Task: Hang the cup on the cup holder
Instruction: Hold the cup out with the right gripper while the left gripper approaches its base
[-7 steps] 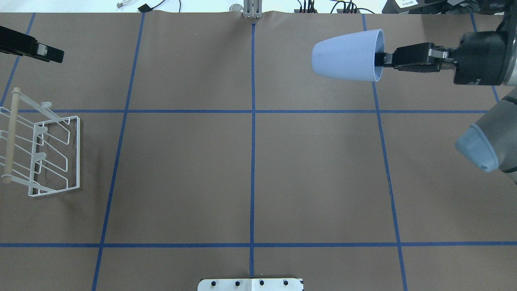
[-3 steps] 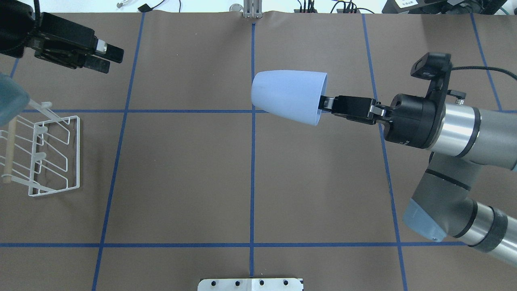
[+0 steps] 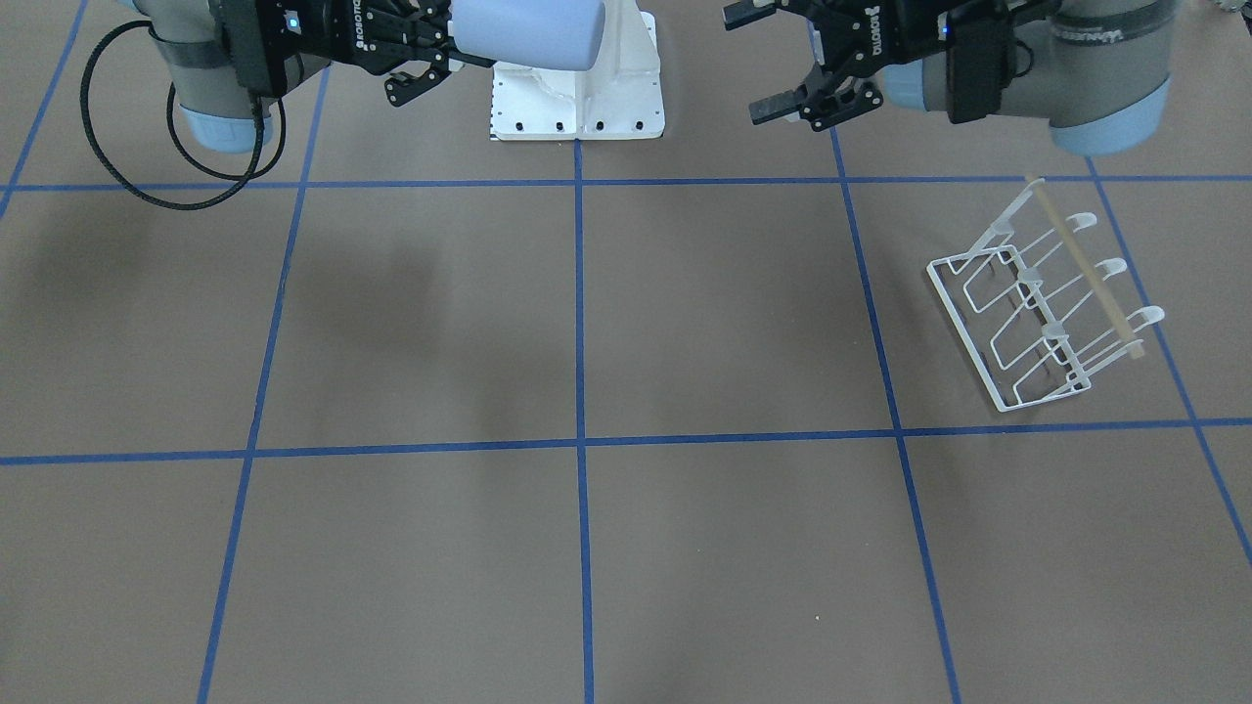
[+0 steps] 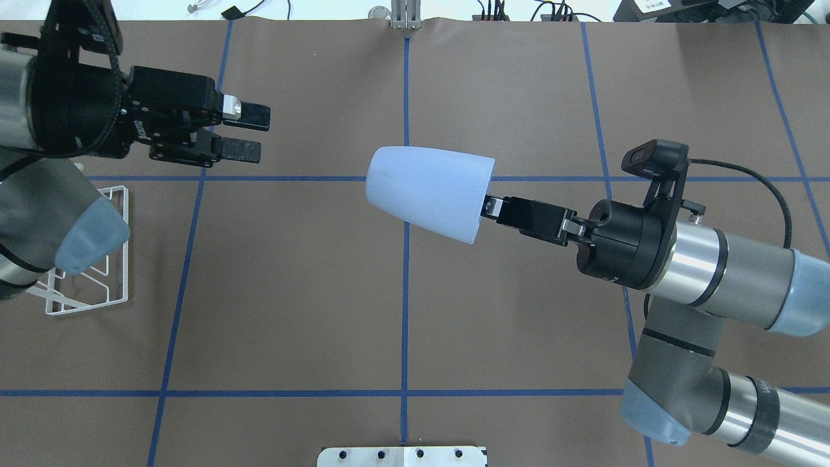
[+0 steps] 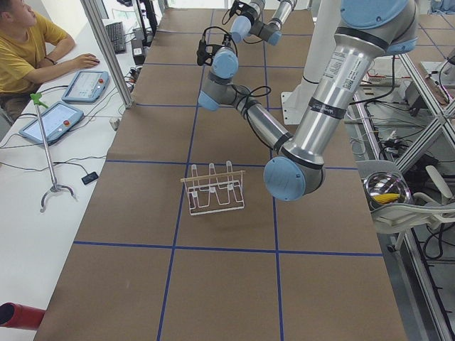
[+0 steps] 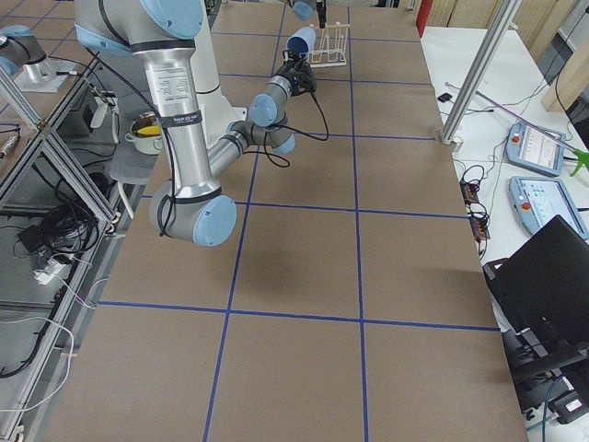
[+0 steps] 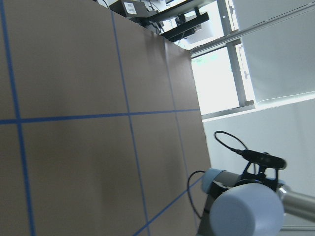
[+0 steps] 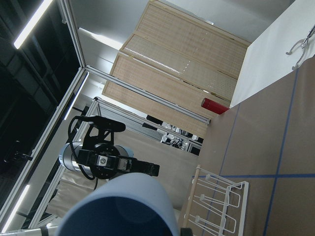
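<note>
Across the table from the robot, you see the right gripper [image 3: 442, 49] at the view's upper left. It pinches the rim of the cup [image 3: 528, 29], which lies on its side in the air in front of the white pedestal [image 3: 577, 98]. The left gripper [image 3: 761, 61], at the upper right, has its fingers spread with nothing between them. Further down on the right, the cup holder [image 3: 1017, 323] stands on the table [image 3: 685, 313], well apart from the cup. Its wooden rod [image 3: 1086, 274] is on the side away from the cup.

From overhead, you find the cup [image 4: 425, 193] held roughly level above the table's centre line. Its base points toward the left gripper [image 4: 249, 133] and its rim toward the right gripper [image 4: 491, 209], whose fingers are clamped on the rim wall. A gap separates the cup's base from the left fingertips. The left arm [image 4: 91, 237] covers most of the cup holder [image 4: 126, 259], and only part of its wire base shows.

From the robot's left end, the cup holder [image 5: 213, 190] stands upright just beside the near, left arm's elbow.

From the right end, the cup [image 6: 301, 41] shows small and far, near the cup holder [image 6: 331, 44].

On the left wrist camera, the cup [image 7: 246, 212] turns its closed base toward you at the lower right.

On the right wrist camera, the cup [image 8: 123, 206] fills the bottom. The left gripper [image 8: 145, 168] is beyond it, and the cup holder [image 8: 216, 201] stands on the table to the right.
</note>
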